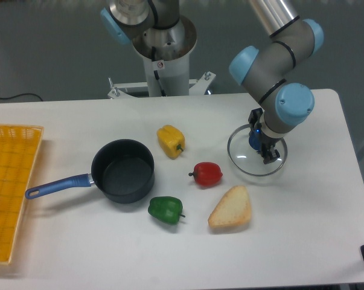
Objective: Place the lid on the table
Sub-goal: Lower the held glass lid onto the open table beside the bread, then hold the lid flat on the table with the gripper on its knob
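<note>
The glass lid (241, 162) with its thin silver rim lies flat at the right of the white table (308, 235), just at or barely above the surface; I cannot tell if it touches. My gripper (265, 152) points down over the lid's centre and is partly open around the knob, which the fingers partly hide. The dark saucepan (122, 170) with the blue handle stands open at centre left, well apart from the lid.
A yellow pepper (171, 141), a red pepper (207, 174), a green pepper (166, 209) and a piece of bread (231, 208) lie between the pan and the lid. A yellow-orange mesh tray (9, 187) sits at the left edge. The robot base (163, 54) stands at the back.
</note>
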{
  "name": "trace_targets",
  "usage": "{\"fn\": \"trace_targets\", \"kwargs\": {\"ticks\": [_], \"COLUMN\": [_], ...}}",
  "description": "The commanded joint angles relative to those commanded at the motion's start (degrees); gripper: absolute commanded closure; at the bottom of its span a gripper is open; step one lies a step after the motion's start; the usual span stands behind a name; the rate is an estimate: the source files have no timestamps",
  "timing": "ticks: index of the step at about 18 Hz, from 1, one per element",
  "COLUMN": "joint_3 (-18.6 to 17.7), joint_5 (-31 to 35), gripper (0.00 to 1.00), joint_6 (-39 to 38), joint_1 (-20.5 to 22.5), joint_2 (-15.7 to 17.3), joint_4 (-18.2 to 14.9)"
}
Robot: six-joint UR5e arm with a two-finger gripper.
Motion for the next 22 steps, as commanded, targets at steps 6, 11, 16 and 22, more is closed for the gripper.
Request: {"fn": "trace_targets", "kwargs": {"ticks": [6,11,16,22], "joint_3": [-0.18,-0.09,-0.09,-0.18], "joint_5": [0.0,0.35,0.35,0.26], "gripper": [0.53,0.52,0.52,0.52], "joint_6": [-0.09,0.0,0.0,-0.09], "joint_1": [0.0,0.0,0.0,-0.09], "joint_2": [-0.79,-1.76,-2.29,-2.73], "joint_4": [1.06,2.55,2.91,2.99]}}
